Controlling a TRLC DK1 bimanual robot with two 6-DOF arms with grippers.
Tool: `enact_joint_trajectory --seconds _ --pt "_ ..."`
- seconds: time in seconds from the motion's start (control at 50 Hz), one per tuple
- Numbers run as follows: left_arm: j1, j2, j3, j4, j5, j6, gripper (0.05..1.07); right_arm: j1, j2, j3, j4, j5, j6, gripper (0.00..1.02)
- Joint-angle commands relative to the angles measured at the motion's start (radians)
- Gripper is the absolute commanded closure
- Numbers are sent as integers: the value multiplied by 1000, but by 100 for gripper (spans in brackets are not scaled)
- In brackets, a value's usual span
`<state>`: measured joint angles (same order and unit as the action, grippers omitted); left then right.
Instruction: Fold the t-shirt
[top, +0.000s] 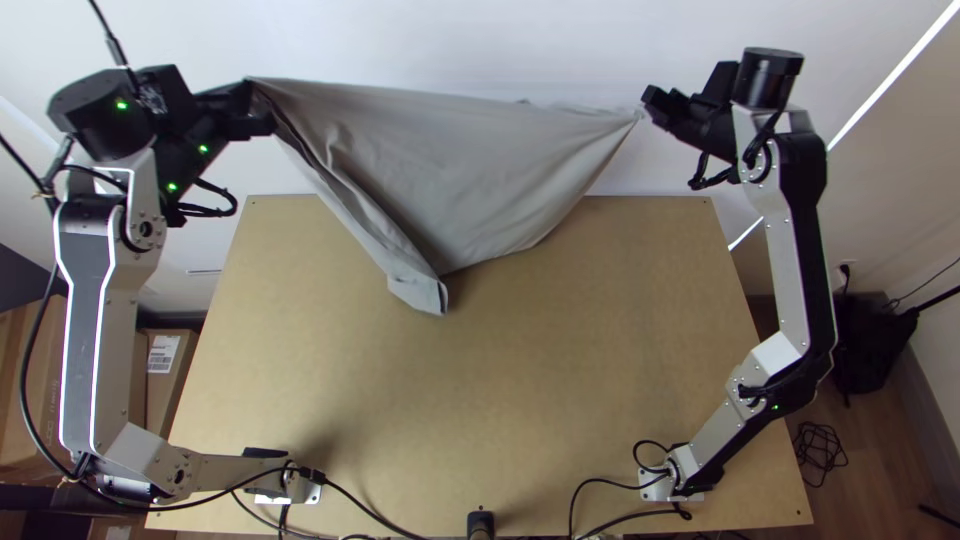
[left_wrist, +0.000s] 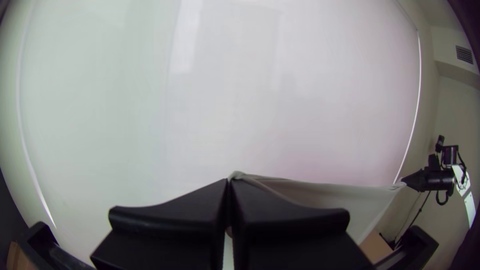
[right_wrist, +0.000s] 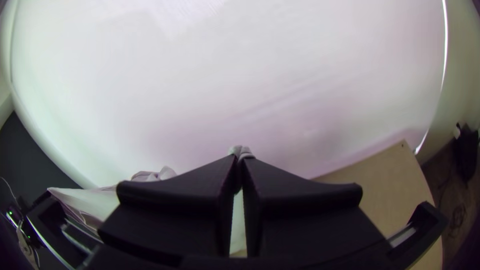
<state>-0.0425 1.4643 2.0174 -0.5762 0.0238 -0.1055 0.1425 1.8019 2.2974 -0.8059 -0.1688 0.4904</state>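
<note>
I see the left gripper (left_wrist: 229, 186) and right gripper (right_wrist: 241, 163) each pinching the raised t-shirt's (top: 470, 170) far edge, so overstretching could slip it loose.

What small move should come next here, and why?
Probably the left gripper and right gripper should lower the t-shirt onto the table, since both are shut on it and it hangs stretched between them.
</note>
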Motion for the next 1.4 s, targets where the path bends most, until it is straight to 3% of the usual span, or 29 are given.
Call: enact_joint_trajectory --seconds 0.0,0.18,0.32,0.62,0.9,1.14,1.38 --pt "39 -7 78 52 -32 -17 105 -35 -116 -6 125 17 -85 100" --pt "72 -93 107 75 -97 -25 105 -81 -274 -75 317 22 -144 100" --pt "124 -208 92 72 -99 -42 105 -90 -406 -104 341 20 -177 100" --pt "165 -515 -13 96 -97 -39 105 -81 -855 -421 459 18 -171 100" --pt "158 -748 -181 73 -85 -31 105 -44 -1147 -632 416 -5 -121 100" --pt "102 -872 -465 -50 -78 -117 105 -20 -1207 -846 363 -20 -96 100" --pt "92 -996 -945 -24 -15 -108 105 111 -1263 -1291 435 -20 -85 100"
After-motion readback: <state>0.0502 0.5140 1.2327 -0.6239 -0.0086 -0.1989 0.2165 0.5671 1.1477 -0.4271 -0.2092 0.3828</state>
